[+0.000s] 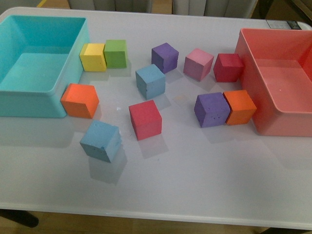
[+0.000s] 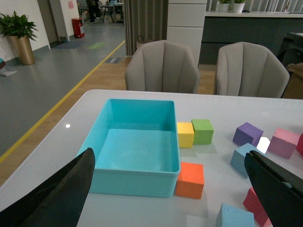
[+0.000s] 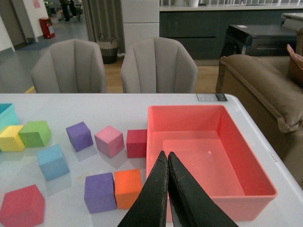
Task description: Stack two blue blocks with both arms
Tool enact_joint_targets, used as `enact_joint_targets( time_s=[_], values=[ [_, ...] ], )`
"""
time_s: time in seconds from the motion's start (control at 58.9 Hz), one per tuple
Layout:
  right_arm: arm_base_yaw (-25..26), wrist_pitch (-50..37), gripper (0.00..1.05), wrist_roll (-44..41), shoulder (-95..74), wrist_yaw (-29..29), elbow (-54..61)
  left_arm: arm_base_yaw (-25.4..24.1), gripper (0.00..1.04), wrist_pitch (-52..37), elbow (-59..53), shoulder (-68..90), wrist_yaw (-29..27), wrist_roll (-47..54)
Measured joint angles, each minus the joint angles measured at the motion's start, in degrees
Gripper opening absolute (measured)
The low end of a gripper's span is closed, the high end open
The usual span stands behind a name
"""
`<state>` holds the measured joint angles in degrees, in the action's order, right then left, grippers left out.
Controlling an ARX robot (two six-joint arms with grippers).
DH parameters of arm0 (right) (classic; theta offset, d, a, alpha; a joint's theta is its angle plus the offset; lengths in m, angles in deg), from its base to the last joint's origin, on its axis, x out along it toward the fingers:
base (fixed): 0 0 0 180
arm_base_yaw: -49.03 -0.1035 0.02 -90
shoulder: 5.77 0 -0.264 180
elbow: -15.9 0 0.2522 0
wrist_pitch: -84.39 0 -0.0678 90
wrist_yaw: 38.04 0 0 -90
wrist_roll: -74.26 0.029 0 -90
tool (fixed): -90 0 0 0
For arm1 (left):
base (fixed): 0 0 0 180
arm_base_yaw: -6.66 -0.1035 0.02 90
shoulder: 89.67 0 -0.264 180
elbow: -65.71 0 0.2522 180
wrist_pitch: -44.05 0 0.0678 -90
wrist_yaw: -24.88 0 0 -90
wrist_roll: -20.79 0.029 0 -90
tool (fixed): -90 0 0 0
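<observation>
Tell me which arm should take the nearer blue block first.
Probably left. The nearer blue block lies left of centre in the front view, and the left end effector is open with that block showing in its wrist view. The right end effector is shut and faces the red bin.

Left gripper (image 2: 168, 156) fingers (image 2: 66, 189) spread wide; right gripper (image 3: 167, 156) fingers (image 3: 154, 198) pressed together, empty.
</observation>
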<state>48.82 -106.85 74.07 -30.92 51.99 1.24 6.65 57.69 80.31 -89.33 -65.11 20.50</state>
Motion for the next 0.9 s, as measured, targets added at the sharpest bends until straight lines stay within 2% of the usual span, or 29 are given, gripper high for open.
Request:
enact_joint_targets(
  time_s=[0.713,0.764,0.9],
  values=[
    [0.0,15.1,0.02,0.0,15.3,0.0,0.0,0.0,0.96,0.0,0.0,0.0,0.0,0.0],
    [0.0,23.8,0.02,0.0,22.1,0.1,0.0,0.0,0.96,0.0,0.0,0.0,0.0,0.0],
    [0.0,24.8,0.02,0.0,24.7,0.0,0.0,0.0,0.96,0.0,0.0,0.0,0.0,0.0]
  ],
)
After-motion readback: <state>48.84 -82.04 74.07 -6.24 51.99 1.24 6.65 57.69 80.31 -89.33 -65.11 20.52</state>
